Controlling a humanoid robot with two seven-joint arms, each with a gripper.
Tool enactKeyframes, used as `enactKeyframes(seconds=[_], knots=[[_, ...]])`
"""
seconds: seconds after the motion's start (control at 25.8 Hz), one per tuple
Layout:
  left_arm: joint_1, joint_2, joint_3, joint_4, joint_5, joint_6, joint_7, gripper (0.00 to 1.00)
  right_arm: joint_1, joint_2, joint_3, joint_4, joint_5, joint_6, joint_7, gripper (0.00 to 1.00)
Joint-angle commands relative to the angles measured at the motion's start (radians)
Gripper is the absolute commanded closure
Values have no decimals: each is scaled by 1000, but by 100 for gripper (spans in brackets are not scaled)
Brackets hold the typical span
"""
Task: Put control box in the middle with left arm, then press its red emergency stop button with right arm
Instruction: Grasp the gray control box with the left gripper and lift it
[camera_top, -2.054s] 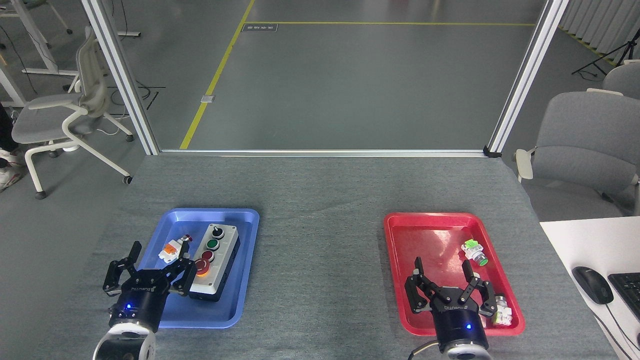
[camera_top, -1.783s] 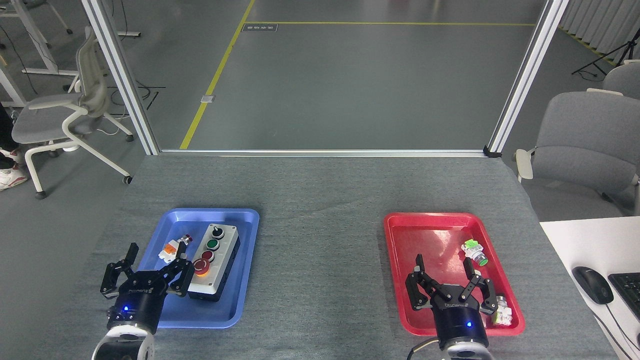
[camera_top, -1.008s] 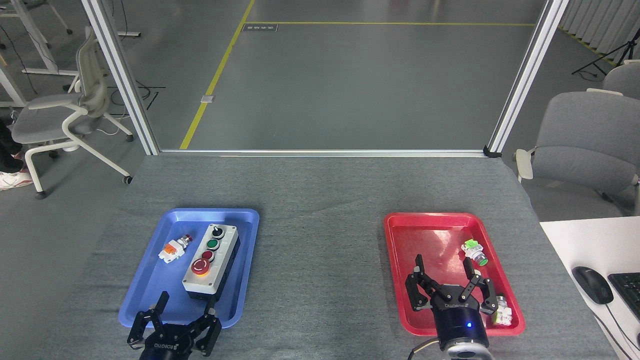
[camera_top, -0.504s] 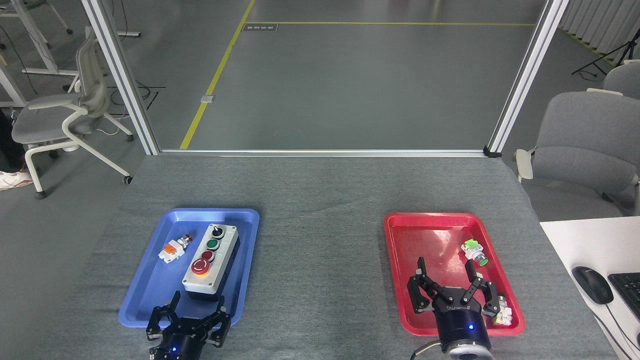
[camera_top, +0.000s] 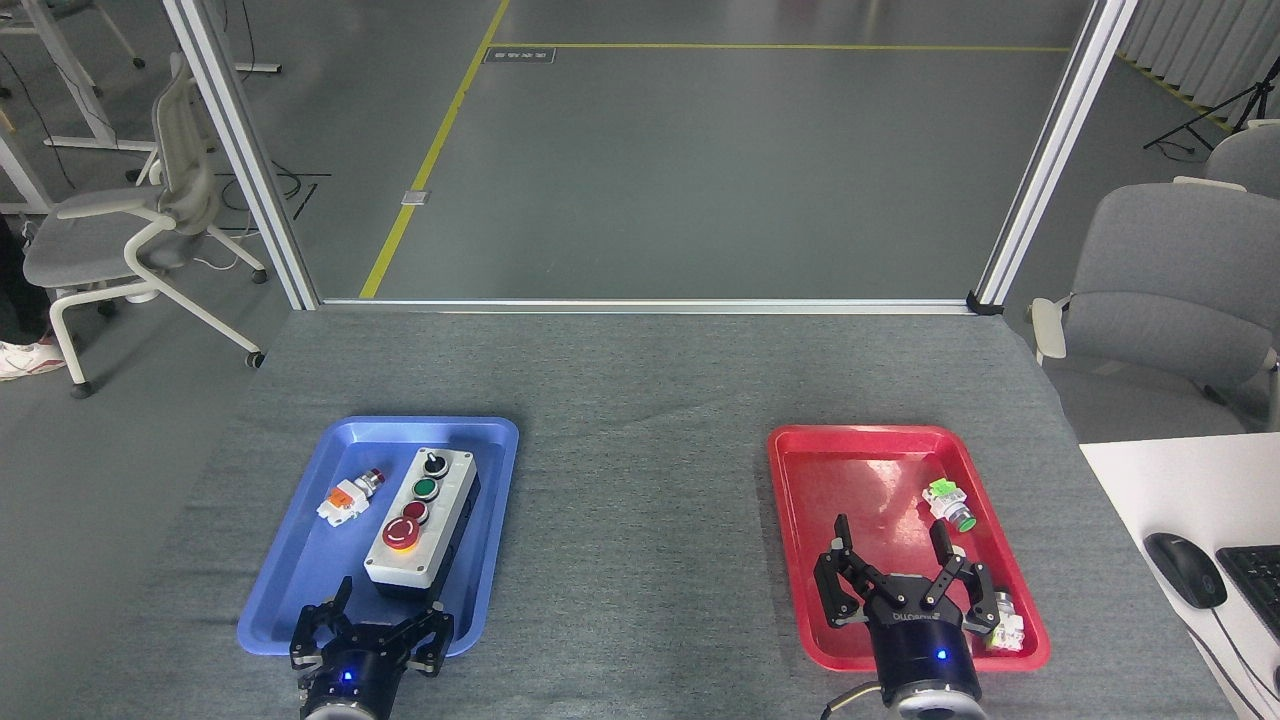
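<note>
Head view: my left pincer (camera_top: 382, 628), fingers spread and empty, has swung from beside the control box (camera_top: 424, 518) round to its near end, over the blue tray (camera_top: 300, 560) rim. Likely lining up an end-on approach; nothing grasped yet. Box lies in the tray just ahead of that pincer, long axis running away and slightly right, red emergency stop button (camera_top: 401, 535) at the end nearest me, black knob farthest. Right pincer (camera_top: 895, 572) open, idle over the red tray (camera_top: 800, 500).
</note>
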Motion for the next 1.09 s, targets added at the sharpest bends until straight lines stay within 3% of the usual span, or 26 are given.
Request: enactKeyframes(seconds=[0.0, 0.23, 0.35, 1.05], knots=[[-19, 0, 2, 18, 5, 3, -3, 1, -5, 0, -1, 0, 0, -1, -3, 2], [-70, -6, 2, 67, 7, 4, -4, 1, -10, -3, 0, 0, 0, -1, 0, 2], [-97, -9, 2, 105, 8, 4, -4, 1, -9, -33, 0, 2, 0, -3, 0, 2], [-205, -20, -4, 220, 113, -14, -3, 1, -16, -11, -6, 5, 7, -26, 3, 2]])
